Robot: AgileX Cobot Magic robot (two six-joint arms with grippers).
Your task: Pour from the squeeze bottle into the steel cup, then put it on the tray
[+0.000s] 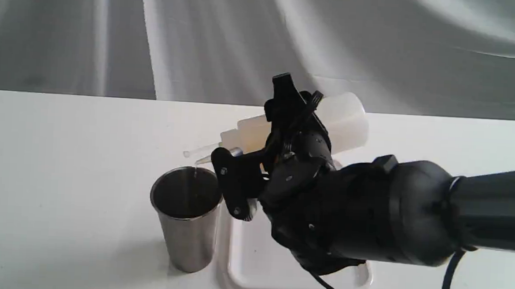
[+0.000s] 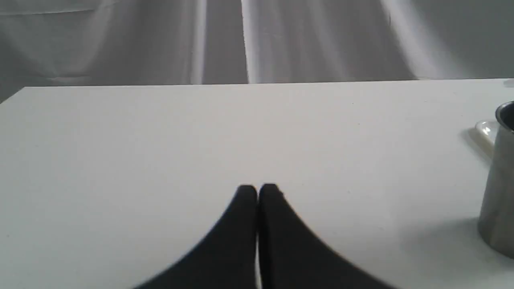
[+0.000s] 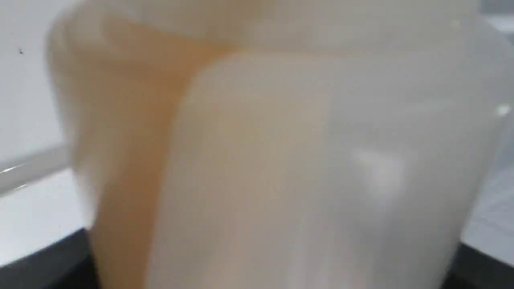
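Exterior view: gripping the tilted bottle in right claw, pouring into the cup beside the tray; holding left claw closed, empty.

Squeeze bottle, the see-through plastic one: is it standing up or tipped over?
Tipped. The translucent whitish squeeze bottle lies almost sideways, its pointed nozzle angled down above the open brushed steel cup.
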